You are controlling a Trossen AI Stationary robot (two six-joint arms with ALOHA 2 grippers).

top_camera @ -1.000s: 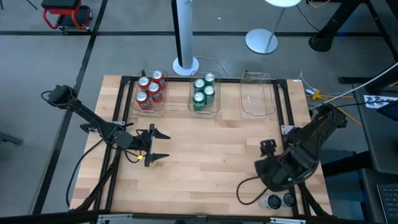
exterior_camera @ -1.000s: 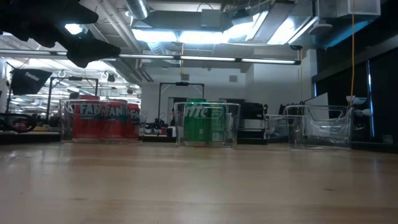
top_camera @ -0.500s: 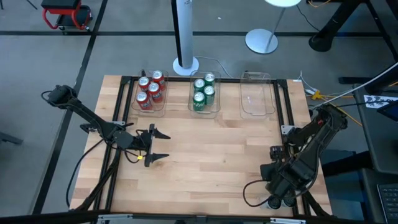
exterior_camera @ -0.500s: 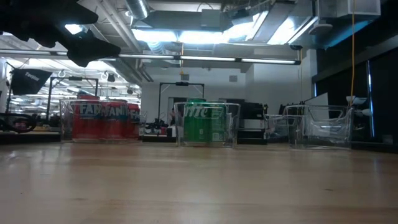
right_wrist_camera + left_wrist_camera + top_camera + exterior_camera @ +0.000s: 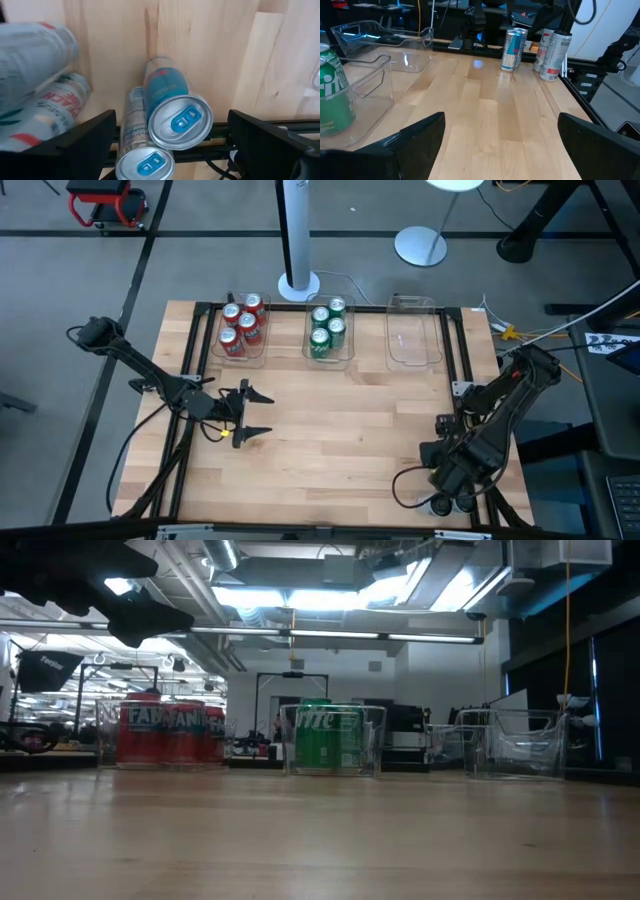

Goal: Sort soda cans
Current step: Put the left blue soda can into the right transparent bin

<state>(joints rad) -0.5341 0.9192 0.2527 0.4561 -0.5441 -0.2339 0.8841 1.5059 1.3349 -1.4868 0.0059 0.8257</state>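
Two blue-and-silver soda cans (image 5: 177, 117) stand upright at the table's near right corner, with two white-and-silver cans (image 5: 55, 105) beside them. My right gripper (image 5: 177, 145) hangs open above the blue cans, pointing down, one finger on each side and touching nothing; the high view shows it over that corner (image 5: 452, 480). Red cans (image 5: 241, 325) fill the far left clear bin and green cans (image 5: 327, 327) the middle bin. My left gripper (image 5: 250, 412) waits open above the table's left half.
An empty clear bin (image 5: 414, 335) stands at the far right of the row. The black table frame (image 5: 220, 127) runs right beside the corner cans. Bare wood lies between the bins and the near edge. A lamp pole base (image 5: 298, 283) stands beyond the far edge.
My right gripper has come down and moved toward the table's near right corner, rolling its wrist, until it stands over the cans there. Its fingers have stayed open. The left arm and all cans have kept still.
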